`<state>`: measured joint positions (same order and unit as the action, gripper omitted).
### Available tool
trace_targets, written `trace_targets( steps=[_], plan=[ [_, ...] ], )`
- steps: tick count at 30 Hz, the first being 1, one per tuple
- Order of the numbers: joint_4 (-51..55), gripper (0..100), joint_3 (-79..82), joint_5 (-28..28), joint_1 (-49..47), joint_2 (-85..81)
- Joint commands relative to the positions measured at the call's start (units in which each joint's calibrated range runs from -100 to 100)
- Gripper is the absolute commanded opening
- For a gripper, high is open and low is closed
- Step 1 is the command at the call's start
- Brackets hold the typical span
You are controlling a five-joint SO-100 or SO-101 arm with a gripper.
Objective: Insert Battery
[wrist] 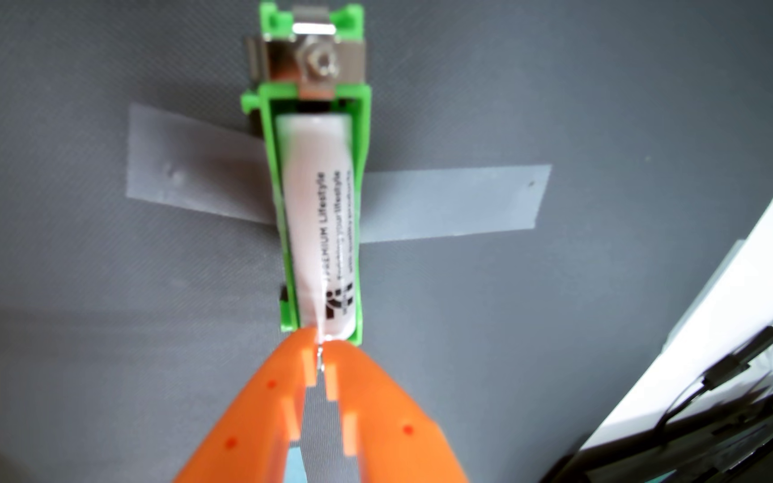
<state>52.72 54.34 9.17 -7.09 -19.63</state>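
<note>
White battery (pixel 322 223) inside the green holder (pixel 362 153) — orange claw (pixel 321 344) nearly closed at its near end.

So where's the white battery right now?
In the wrist view, the white battery lies centre frame inside the green holder, just beyond the orange jaws' tips.

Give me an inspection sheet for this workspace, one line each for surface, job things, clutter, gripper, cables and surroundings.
Surface: grey textured mat, bare around the fixture.
Job's things: white battery lies lengthwise in the green holder; metal clip at the holder's far end; grey tape runs under the holder on both sides.
Clutter: light-blue scrap at the bottom edge by the gripper; orange-and-black item in the lower left corner.
Gripper: orange gripper, fingertips nearly together at the battery's near end; whether they pinch it is unclear.
Cables: black cables at the lower right, off the mat.
Surroundings: white board runs along the mat's right edge.
</note>
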Motion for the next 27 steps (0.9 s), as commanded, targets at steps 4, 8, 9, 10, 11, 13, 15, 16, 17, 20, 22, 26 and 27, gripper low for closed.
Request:
trace_targets(
  steps=[4, 8, 9, 10, 11, 13, 15, 16, 17, 20, 22, 26, 27],
  plan=[
    [-0.48, 2, -0.18, -0.16, 0.12, 0.00],
    [-0.39, 2, -1.35, -0.11, -0.23, -0.75],
    [-0.39, 2, -2.25, -0.11, -0.59, -1.08],
    [0.12, 2, -3.24, -0.11, -1.65, -1.67],
    [0.54, 2, -3.87, -0.11, -2.48, -2.33],
    [1.73, 2, -3.96, -0.16, -3.77, -4.33],
    [3.08, 2, -3.69, -0.16, -4.01, -6.59],
    [4.10, 2, -3.51, -0.16, -3.30, -7.84],
    [5.11, 2, -3.06, -0.16, -2.83, -9.00],
    [6.30, 2, 0.00, -0.16, 0.24, -12.25],
    [6.21, 2, 2.08, -0.72, 4.14, -14.17],
    [6.21, 2, 3.79, -3.25, 10.16, -16.67],
    [6.21, 2, 4.24, -3.40, 10.98, -17.09]
  ],
)
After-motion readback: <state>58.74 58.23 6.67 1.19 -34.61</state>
